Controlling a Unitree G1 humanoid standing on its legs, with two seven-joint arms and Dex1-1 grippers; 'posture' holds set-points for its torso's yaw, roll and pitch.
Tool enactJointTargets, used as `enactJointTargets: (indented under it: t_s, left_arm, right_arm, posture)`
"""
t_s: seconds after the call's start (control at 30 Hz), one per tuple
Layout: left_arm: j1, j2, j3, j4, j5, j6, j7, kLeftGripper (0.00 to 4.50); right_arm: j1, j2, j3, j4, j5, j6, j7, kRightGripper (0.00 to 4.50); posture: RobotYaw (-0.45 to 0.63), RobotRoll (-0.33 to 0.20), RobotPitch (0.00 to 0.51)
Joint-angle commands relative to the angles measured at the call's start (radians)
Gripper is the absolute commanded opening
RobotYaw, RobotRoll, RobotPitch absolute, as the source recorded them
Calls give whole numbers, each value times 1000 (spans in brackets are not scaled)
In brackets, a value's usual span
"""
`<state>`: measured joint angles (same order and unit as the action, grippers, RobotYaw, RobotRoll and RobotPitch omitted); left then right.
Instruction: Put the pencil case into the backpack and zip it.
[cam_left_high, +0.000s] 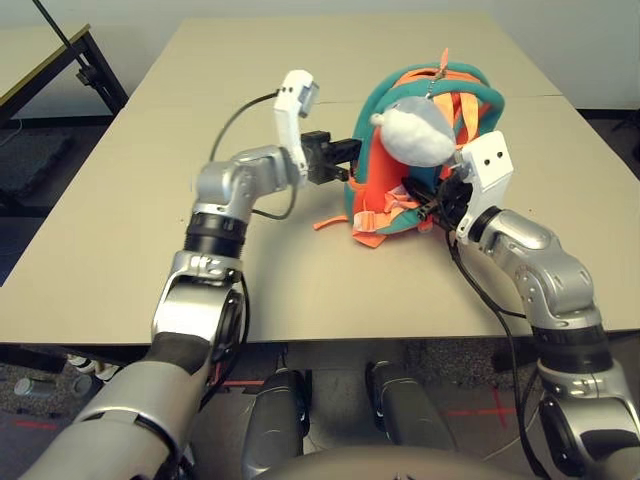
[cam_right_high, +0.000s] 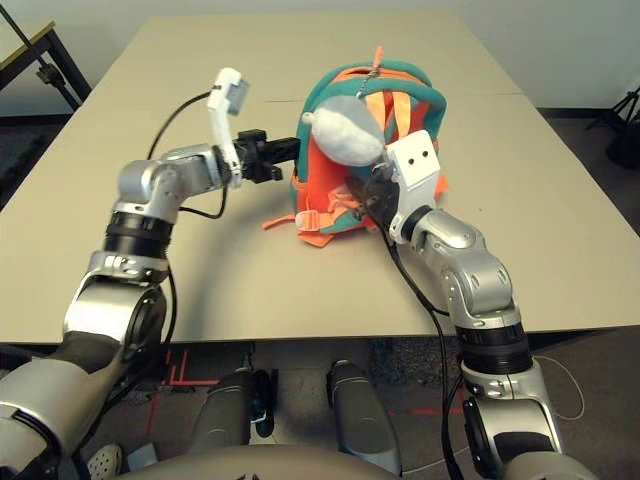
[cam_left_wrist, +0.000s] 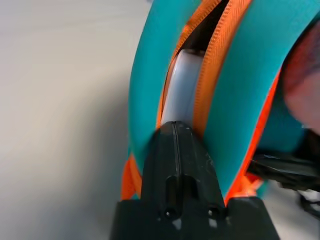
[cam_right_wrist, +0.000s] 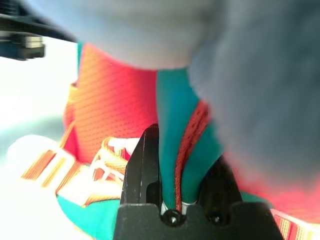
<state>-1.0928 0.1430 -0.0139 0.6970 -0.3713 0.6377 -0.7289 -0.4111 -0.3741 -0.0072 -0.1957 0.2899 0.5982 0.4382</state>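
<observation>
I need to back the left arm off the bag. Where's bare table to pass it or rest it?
The table is bare along its whole left side, outboard of the left gripper, and across the near edge in front of the backpack. It's crowded at the backpack's right side, where the right gripper pinches its fabric beside the loose straps.

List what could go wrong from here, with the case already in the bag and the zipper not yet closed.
1. The left gripper is shut at the low end of the backpack opening, right against the orange zipper; it may miss the pull or pinch fabric.
2. The white pencil case shows in the gap between the zipper edges and could block the slider.
3. The right gripper clamps only a narrow teal edge; a hard zip pull could slip it free or tip the bag.
</observation>
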Motion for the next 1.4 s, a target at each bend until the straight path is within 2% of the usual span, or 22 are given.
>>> enactJointTargets:
  t_s: [0.03,0.27,0.37,0.4,0.47,0.6,0.8,1.4]
  left_arm:
    - [-17,-34,-24,-15,-2,8,-61,0]
    - [36,92,37,-226,-55,149,-95,0]
    - [68,185,62,-365,-107,219,-141,0]
    - [78,215,64,-411,-128,239,-168,179]
    - [94,257,72,-480,-166,268,-200,646]
    - [119,323,64,-600,-219,317,-244,2144]
    - [134,311,23,-646,-220,309,-230,4477]
    - [6,178,-135,-394,-48,99,-217,4500]
  right_arm:
    - [15,12,23,1,-4,7,4,522]
    - [32,30,28,-2,-12,-1,-2,520]
    - [28,37,33,10,-13,-7,2,520]
    - [26,38,35,15,-14,-10,5,520]
    - [22,38,38,25,-15,-14,9,520]
    - [9,39,43,45,-17,-24,18,520]
    - [-4,41,48,63,-22,-34,26,519]
    - [7,34,44,55,-28,-38,19,519]
  posture:
    - [-278,0,103]
    - [-261,0,106]
    - [-238,0,108]
    - [-235,0,108]
    - [-229,0,107]
    - [-212,0,106]
    - [-212,0,104]
    - [-250,0,92]
